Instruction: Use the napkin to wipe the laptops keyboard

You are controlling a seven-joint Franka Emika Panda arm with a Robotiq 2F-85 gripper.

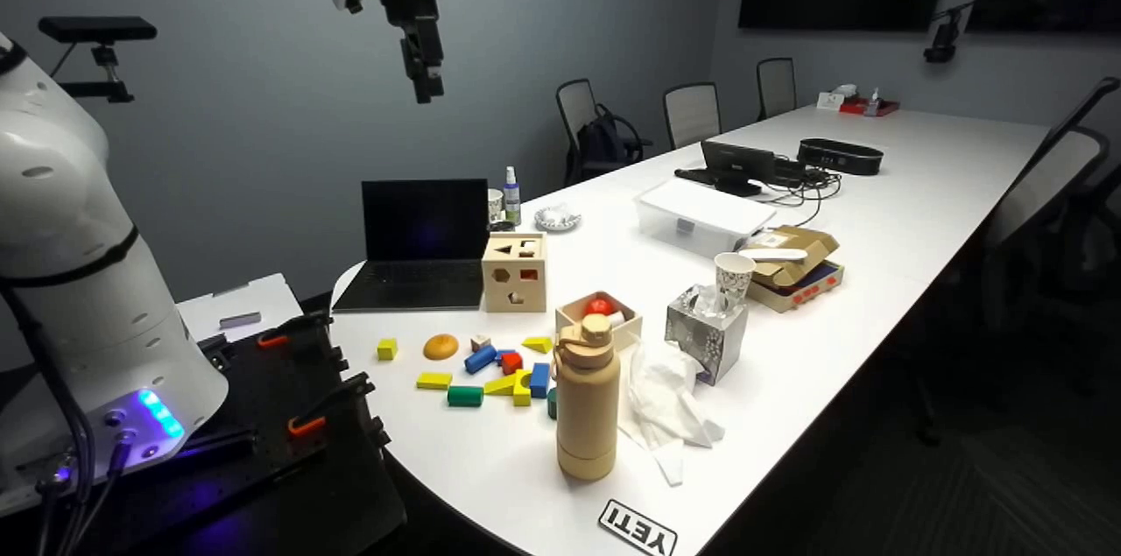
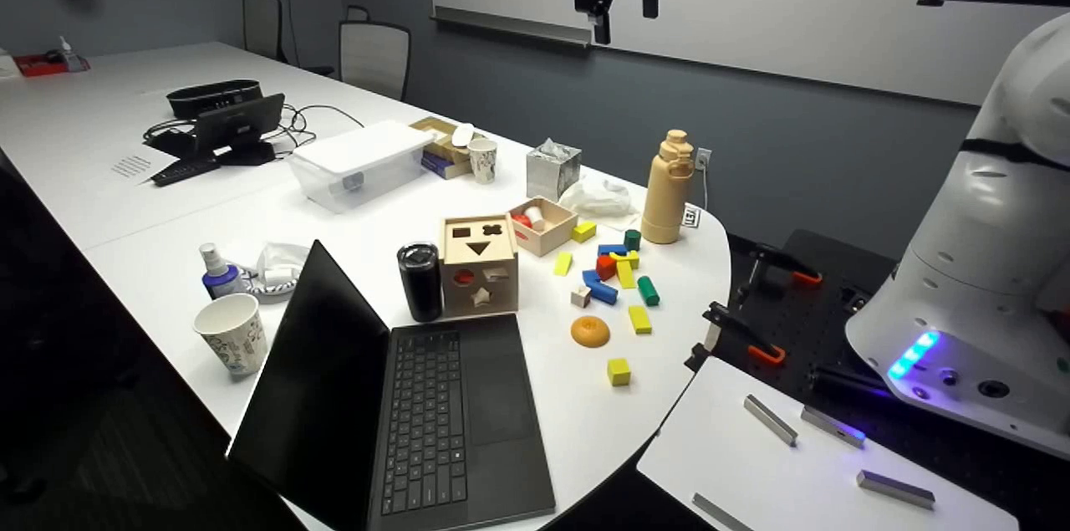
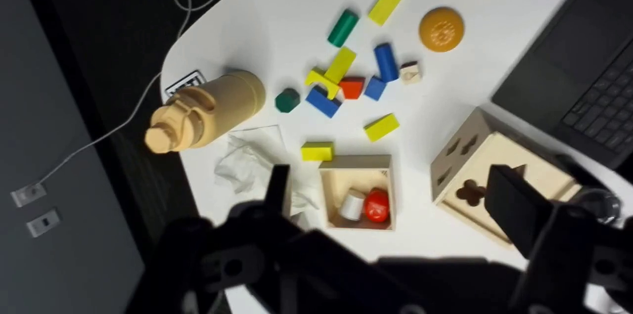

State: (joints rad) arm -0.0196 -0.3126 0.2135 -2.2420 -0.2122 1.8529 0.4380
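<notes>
Your pincer [image 2: 626, 17] is up high over the white table [image 1: 490, 451], and its two tips stand wide apart. The napkin [image 1: 661, 394] lies on the table, all white and crumpled. You can find it between the tan bottle [image 1: 587, 407], which stands up straight, and the shiny tissue box [image 1: 692, 341]. In your wrist view, part of it comes close to the little wooden box [image 3: 361, 161], which has a round red thing [image 3: 377, 205] and a white thing [image 3: 352, 205] inside. The keyboard [image 2: 425, 418] is on the open black laptop [image 2: 506, 389], well apart from the napkin. Just beside the laptop you see the wooden cube [image 2: 478, 263] with holes cut in it like shapes, and a tall black cup [image 2: 420, 284] stands next to the cube. Small blocks lie around on the table: you can spot a long blue block [image 3: 385, 62], a green block [image 3: 342, 28] and a red block [image 3: 352, 88], and some yellow ones too. Near them sits a round orange thing [image 3: 441, 29]
</notes>
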